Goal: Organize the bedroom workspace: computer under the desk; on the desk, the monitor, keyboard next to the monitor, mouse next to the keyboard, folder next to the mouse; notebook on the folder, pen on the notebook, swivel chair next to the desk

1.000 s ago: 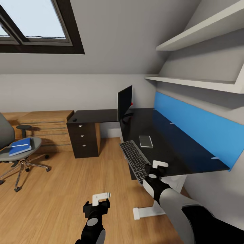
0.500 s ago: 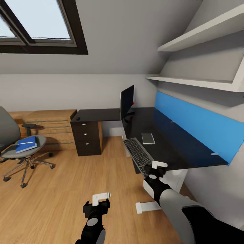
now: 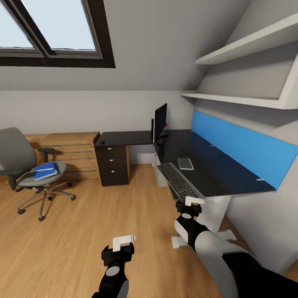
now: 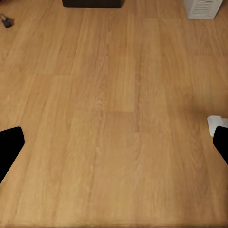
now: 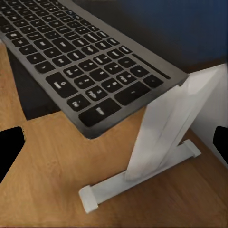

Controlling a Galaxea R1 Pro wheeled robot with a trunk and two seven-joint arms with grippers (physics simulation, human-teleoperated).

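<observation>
Glossy black desk (image 3: 215, 174) along the right wall, under a blue back panel (image 3: 244, 145) and two white shelves (image 3: 244, 99), with a dark drawer unit (image 3: 113, 165) at its far left end. Slim keyboard (image 3: 179, 181) on the near left edge of the desktop, overhanging that edge as seen from the right wrist (image 5: 80, 61), above a white desk leg (image 5: 156, 142) and its foot. Small flat silver-grey item (image 3: 185, 163) just right of the keyboard, type not discernible. Monitor (image 3: 159, 122) upright at the far inner corner of the desk, turned nearly edge-on. Grey swivel chair (image 3: 31, 174) well apart from the desk at far left, on the wood floor (image 3: 103, 215), in front of a low light-wood cabinet (image 3: 68, 149); blue folder (image 3: 45, 171) flat on its seat. Right gripper (image 3: 188, 207) just below the near end of the keyboard, jaws spread, empty, not touching the keyboard. Left gripper (image 3: 120, 247) low over bare floor, jaws spread, empty; both fingertips dark at the frame edges in the left wrist view (image 4: 9, 142).
</observation>
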